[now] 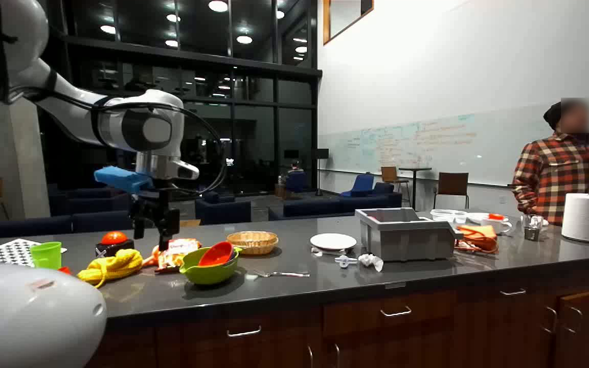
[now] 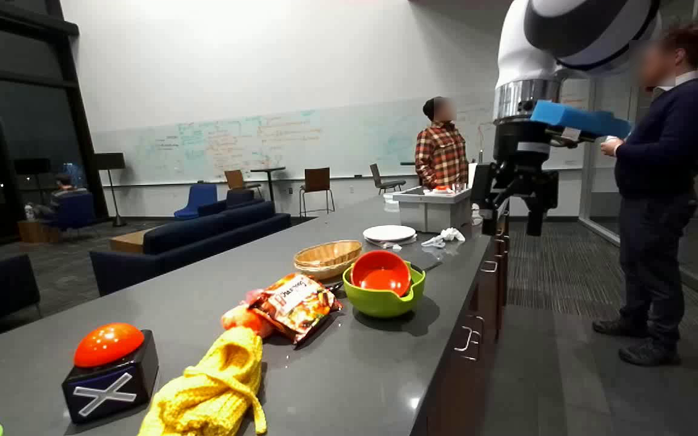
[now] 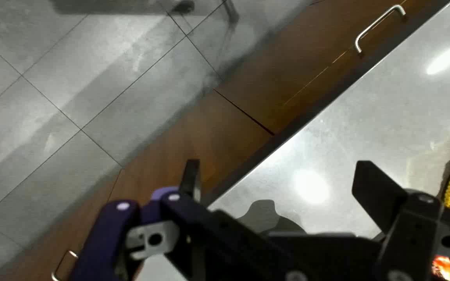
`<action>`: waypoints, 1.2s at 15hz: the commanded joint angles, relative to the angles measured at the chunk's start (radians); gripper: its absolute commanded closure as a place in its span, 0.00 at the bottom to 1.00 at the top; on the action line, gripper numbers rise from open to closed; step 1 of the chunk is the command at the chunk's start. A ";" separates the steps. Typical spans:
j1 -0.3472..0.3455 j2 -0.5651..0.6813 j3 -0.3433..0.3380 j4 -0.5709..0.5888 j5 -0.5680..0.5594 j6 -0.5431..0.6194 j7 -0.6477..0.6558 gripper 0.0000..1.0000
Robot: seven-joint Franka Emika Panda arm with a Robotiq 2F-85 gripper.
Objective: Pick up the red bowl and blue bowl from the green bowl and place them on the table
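"Red bowl (image 2: 381,274) sits tilted in the green bowl (image 2: 383,305), rims close, so one pinch could lift both!"

"Just beside, the snack bag (image 2: 299,304) might foul the approach. Farther off, the gripper (image 2: 512,224) hangs wide, holding nothing; arriving low, it could topple the pair."

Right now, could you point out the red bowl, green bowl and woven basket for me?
Red bowl (image 2: 380,274): in an exterior view, on its inside.
Green bowl (image 2: 380,305): in an exterior view, on its outer wall.
Woven basket (image 1: 252,248): in an exterior view, on its outer wall.
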 commanded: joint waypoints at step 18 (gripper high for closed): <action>0.007 0.106 0.041 -0.018 -0.045 0.258 -0.116 0.00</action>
